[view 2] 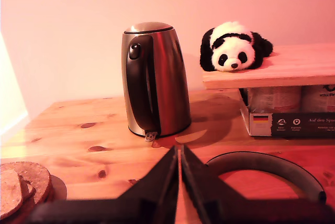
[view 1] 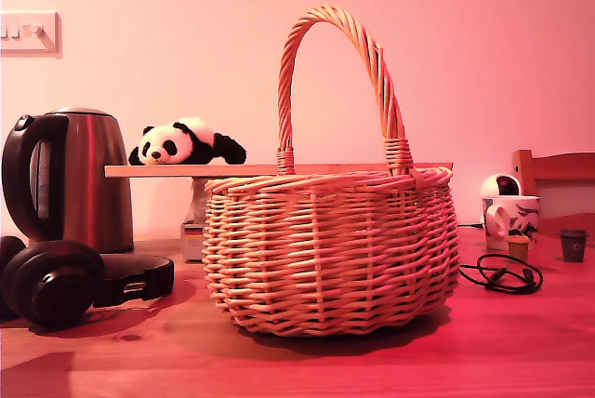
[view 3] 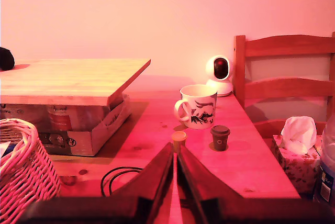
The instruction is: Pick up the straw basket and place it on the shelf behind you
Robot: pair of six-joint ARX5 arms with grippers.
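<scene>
The straw basket (view 1: 330, 258) stands upright on the wooden table in the middle of the exterior view, its arched handle rising in front of the shelf (view 1: 279, 170). Only its rim and side (view 3: 21, 166) show at the edge of the second wrist view. The shelf is a light-wood plank (view 2: 293, 67) (view 3: 68, 77) resting on cardboard boxes behind the basket. My first gripper (view 2: 178, 153) is shut and empty, pointing toward the kettle. My second gripper (view 3: 175, 150) is shut and empty, beside the basket. Neither gripper shows in the exterior view.
A steel kettle (view 1: 79, 179) and black headphones (view 1: 56, 282) are at the exterior view's left. A toy panda (view 1: 186, 144) lies on the plank. A mug (view 1: 510, 219), a black cable (view 1: 502, 274), small cups and a chair (view 3: 285, 77) are at the exterior view's right.
</scene>
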